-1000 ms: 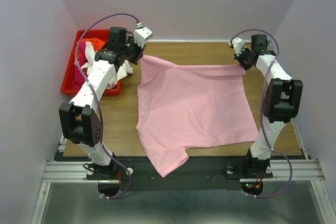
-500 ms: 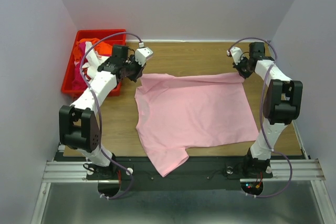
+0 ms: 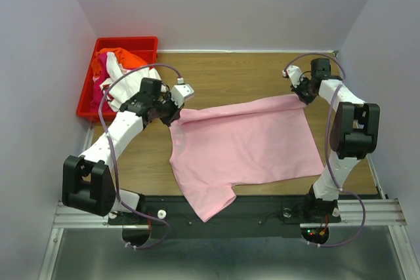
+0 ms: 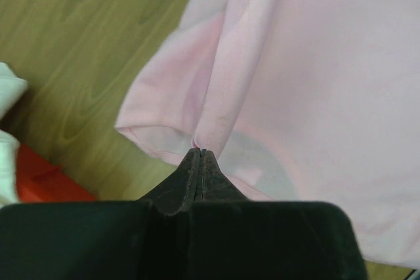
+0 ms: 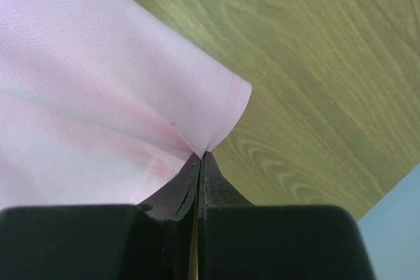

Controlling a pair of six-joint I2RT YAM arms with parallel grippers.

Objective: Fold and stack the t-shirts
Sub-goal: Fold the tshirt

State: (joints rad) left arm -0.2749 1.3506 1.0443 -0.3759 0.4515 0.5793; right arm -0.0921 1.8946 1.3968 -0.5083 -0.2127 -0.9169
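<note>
Both jaws clenched on pink t-shirt [image 3: 249, 142]: left gripper [image 3: 172, 115] grasps far-left corner, right gripper [image 3: 303, 94] far-right corner. Shirt spread on table [image 3: 230, 77], centre. Other t-shirts [image 3: 118, 63] heaped in red bin [image 3: 125, 40], far left.

The left gripper [image 4: 200, 153] enters from the bottom centre. Its two black fingers are pressed together with no gap. The tips pinch a fold of the pink shirt [image 4: 315, 83]. From the pinch point, a raised ridge of fabric runs up towards the top edge. Left of the ridge, a flap of the shirt ends in a hemmed edge lying on the wooden table [image 4: 85, 44]. The rest of the shirt fills the right side of the view. A corner of a red bin [image 4: 46, 180] shows at lower left, with white cloth [image 4: 8, 159] at the left edge.
</note>
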